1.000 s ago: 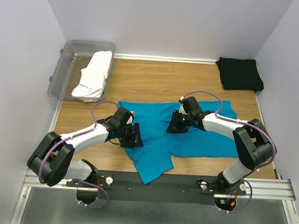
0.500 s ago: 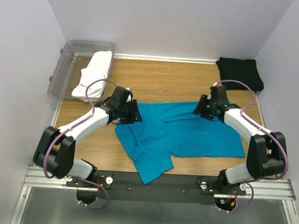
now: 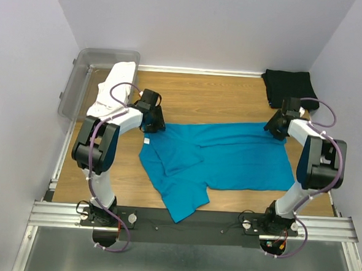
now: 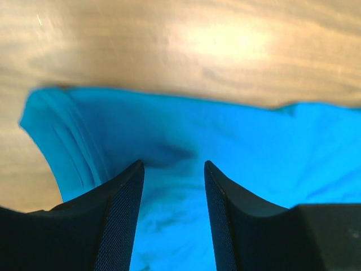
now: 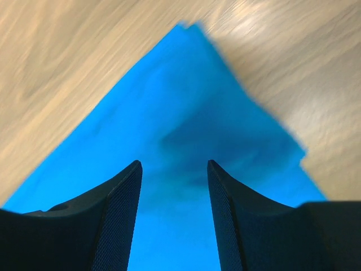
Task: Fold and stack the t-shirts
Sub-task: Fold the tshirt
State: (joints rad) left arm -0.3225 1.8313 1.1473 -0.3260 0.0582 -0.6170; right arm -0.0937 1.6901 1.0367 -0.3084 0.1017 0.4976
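Overhead, a soft, light, floppy teal t-shirt (image 3: 228, 160) lies rumpled mid-desk (image 3: 202, 97). Jaws apart, the left pincer (image 3: 153, 124) and right pincer (image 3: 277, 126) poise over its far corners, likely the best pinching spots.

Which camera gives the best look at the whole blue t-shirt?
The top external view: it shows the whole blue t-shirt spread on the table, partly folded at its left. The left wrist view shows only one corner, under the left gripper. The right wrist view shows only another corner, blurred, under the right gripper.
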